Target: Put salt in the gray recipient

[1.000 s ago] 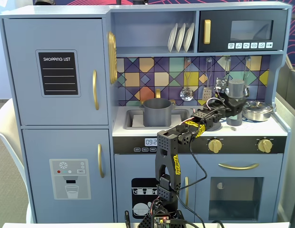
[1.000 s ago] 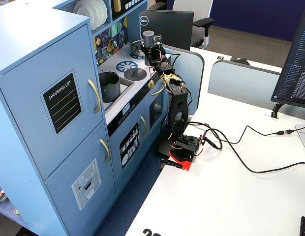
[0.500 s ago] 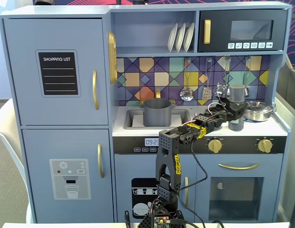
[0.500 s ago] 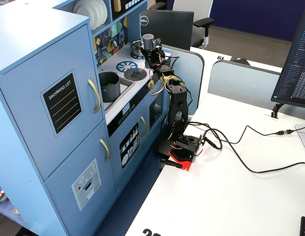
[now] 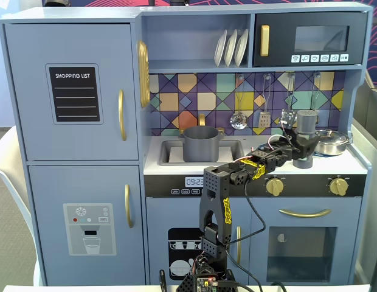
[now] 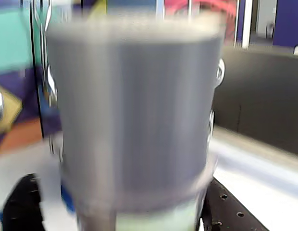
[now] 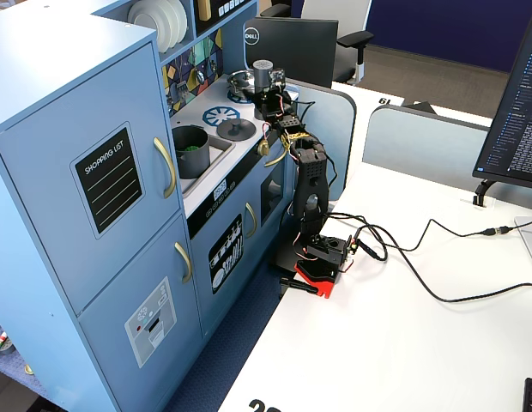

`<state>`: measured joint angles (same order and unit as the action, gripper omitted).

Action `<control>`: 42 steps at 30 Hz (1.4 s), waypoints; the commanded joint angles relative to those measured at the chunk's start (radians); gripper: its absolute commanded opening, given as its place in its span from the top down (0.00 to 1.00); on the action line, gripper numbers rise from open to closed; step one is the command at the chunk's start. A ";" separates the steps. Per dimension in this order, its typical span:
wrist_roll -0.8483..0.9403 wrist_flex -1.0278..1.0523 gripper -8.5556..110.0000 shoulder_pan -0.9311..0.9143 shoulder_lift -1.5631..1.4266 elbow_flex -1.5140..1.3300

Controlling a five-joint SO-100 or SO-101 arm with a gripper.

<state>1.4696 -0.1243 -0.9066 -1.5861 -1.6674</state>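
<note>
The salt (image 5: 307, 121), a tall dark-gray shaker with a lighter cap, stands at the right of the toy counter. It fills the blurred wrist view (image 6: 134, 110), with its pale green label at the bottom. My gripper (image 5: 303, 146) is around its body. The right finger (image 6: 235, 207) lies against it, while the left finger (image 6: 24, 202) stands a little apart, so the jaws look open. The gray recipient (image 5: 202, 143), a matte dark-gray pot, sits in the sink to the left, also seen in another fixed view (image 7: 191, 146).
A shiny steel pot (image 5: 332, 142) stands right beside the salt. A flat gray lid (image 7: 236, 129) lies on the stove between sink and salt. Utensils (image 5: 264, 115) hang on the tiled back wall. Cables (image 7: 420, 257) run over the white desk.
</note>
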 commanded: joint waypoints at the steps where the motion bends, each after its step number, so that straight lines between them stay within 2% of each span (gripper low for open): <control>1: -0.017 -0.008 0.53 -0.018 -0.144 -0.054; 5: 0.020 0.092 0.59 -0.026 -0.390 -0.239; 12: 0.087 0.630 0.77 0.035 -0.962 -0.445; 15: 0.091 0.900 0.83 0.175 -1.152 -0.471; 19: 0.233 1.249 0.90 0.477 -1.347 -0.535; 22: 0.184 1.401 0.92 0.695 -1.420 -0.611; 26: 0.107 1.413 0.93 0.836 -1.545 -0.831; 30: 0.052 1.387 0.93 0.857 -1.615 -1.089; 35: 0.028 1.236 0.93 0.859 -1.609 -1.365; 42: -0.012 1.269 0.92 0.885 -1.634 -1.448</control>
<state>1.4696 1.1336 -0.0414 -3.2045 -3.1140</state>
